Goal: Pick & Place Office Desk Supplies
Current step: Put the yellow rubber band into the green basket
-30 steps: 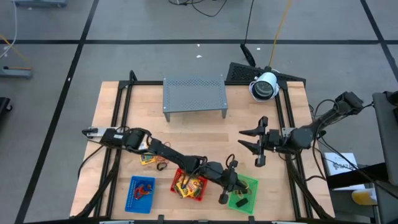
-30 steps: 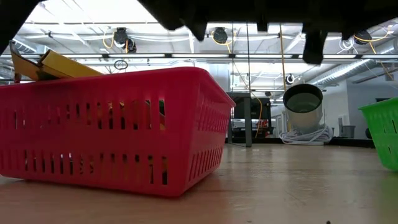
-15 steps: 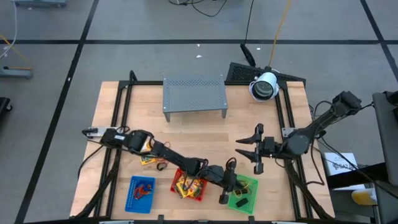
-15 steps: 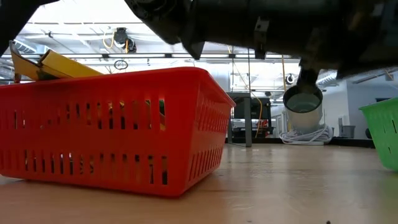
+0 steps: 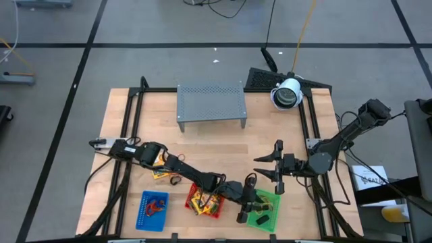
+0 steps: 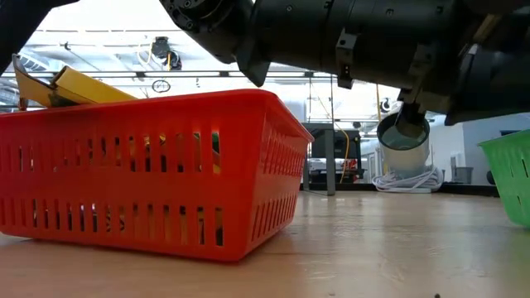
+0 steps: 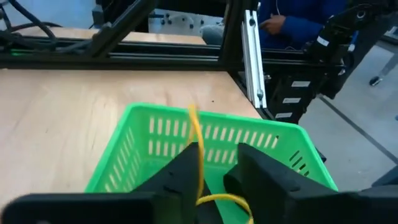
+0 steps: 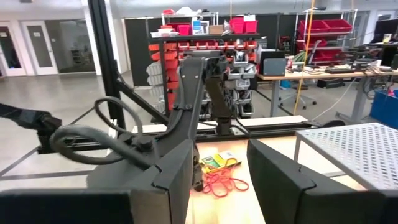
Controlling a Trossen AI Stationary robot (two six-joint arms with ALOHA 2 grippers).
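Now the left gripper (image 7: 214,158) hovers over the green tray (image 5: 264,210) at five o'clock on the tabletop (image 5: 216,145), jaws parted around a yellow rubber band (image 7: 198,163) apparently being dropped in, while the right gripper (image 5: 268,167) waits open nearby.

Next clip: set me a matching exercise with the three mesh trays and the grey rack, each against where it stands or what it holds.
Things:
1. blue tray
2. red tray
3. green tray
4. grey rack

Places or contents:
A. under the left gripper
B. at the table's far side
C. holds red rubber bands
D. holds yellow packets

Pairs: 1-C, 2-D, 3-A, 4-B
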